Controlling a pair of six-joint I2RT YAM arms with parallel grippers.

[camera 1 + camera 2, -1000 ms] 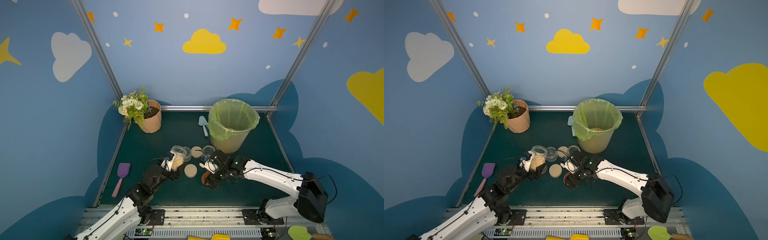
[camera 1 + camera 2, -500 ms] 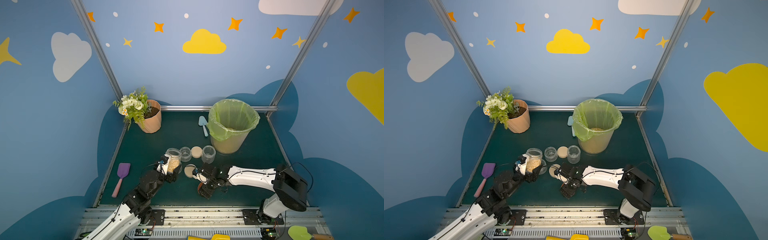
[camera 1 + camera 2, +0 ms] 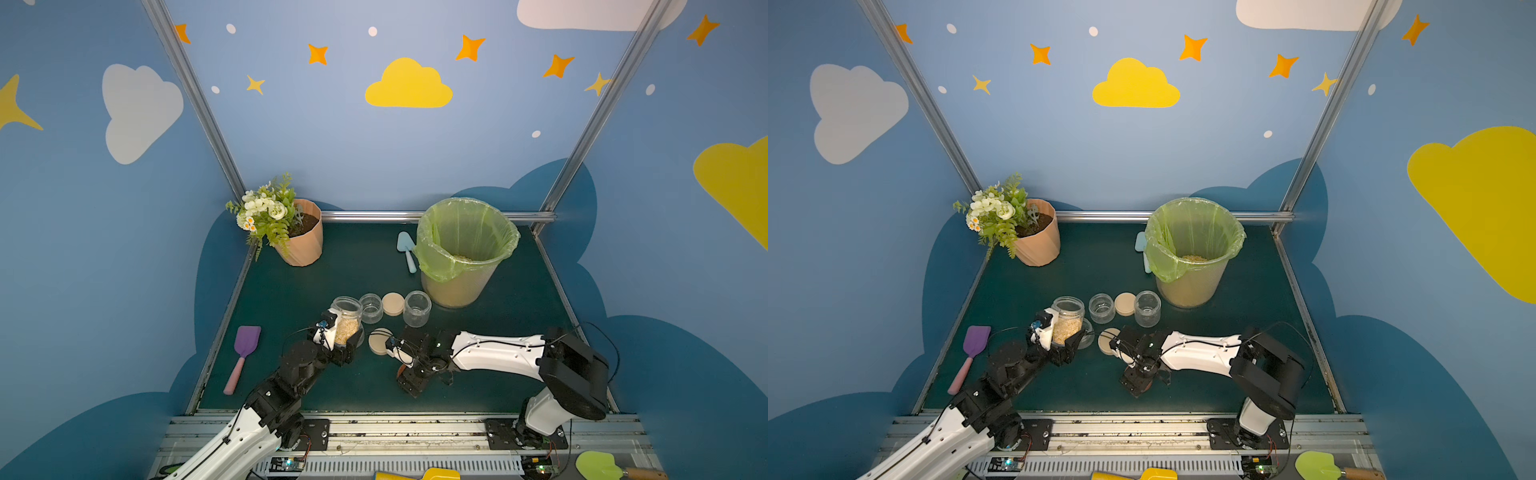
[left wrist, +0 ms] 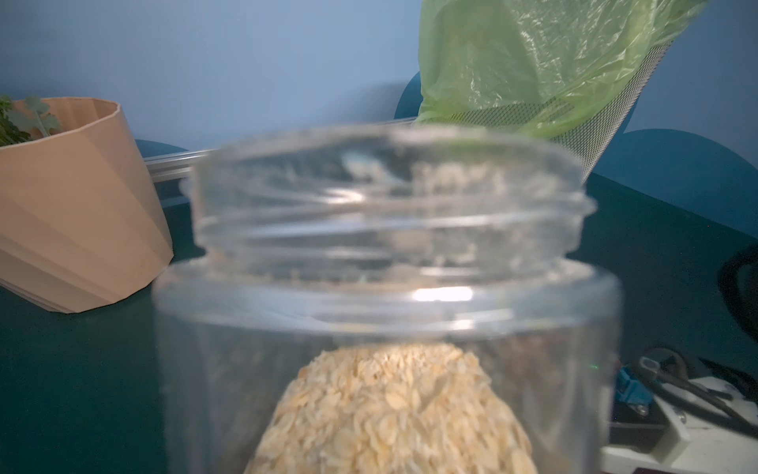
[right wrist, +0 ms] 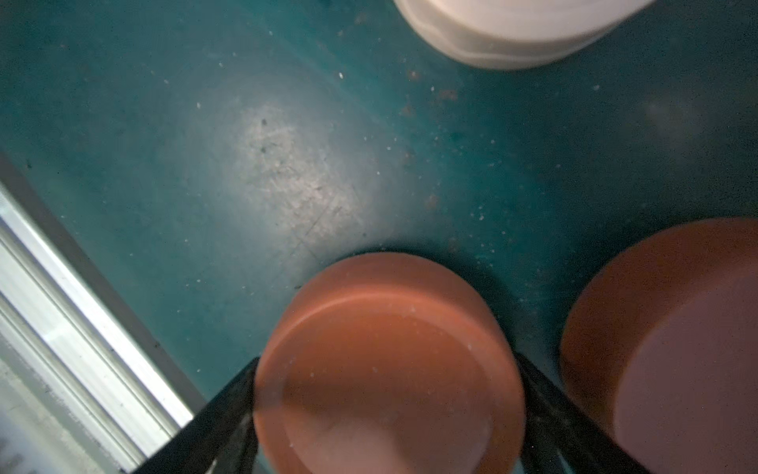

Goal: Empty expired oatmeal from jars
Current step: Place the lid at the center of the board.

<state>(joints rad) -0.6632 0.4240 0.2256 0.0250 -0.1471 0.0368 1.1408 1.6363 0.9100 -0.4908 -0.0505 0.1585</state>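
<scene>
Right pincer (image 3: 409, 379) nearer the front, grip on red lid (image 5: 385, 369) unclear; left pincer (image 3: 343, 338) tight on jar (image 3: 347, 309).

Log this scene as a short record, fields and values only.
left gripper: shut on the oat jar, upright, lid off
right gripper: fingers either side of a red lid; grip unclear
second red lid: lying beside the first
empty jars: three, open, two standing near the bin
beige lids: two, lying off the jars
bin: green liner, some oatmeal at the bottom
</scene>
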